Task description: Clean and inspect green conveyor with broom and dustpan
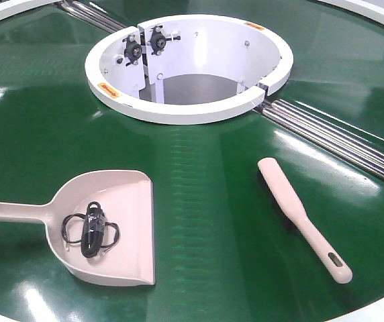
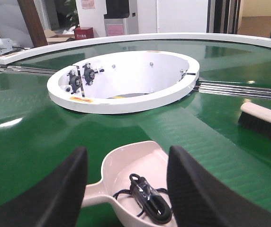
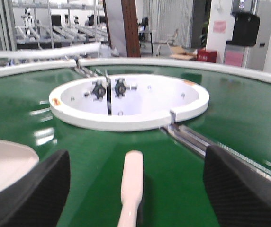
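Looks nearly done — black cable bundle (image 1: 91, 230) sits in the dustpan (image 1: 115, 228), broom (image 1: 303, 218) right of it; left gripper (image 2: 126, 189) half open and right gripper (image 3: 138, 189) wide open, both empty.

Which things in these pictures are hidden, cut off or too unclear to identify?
- Front view: the dustpan handle end is cut by the left edge.
- Left wrist view: the broom handle is cut by the right edge.
- Right wrist view: the broom's bristles are hidden beneath it; the picture is blurred.

Glossy green conveyor (image 1: 199, 201); seemingly plastic broom (image 1: 301, 216).
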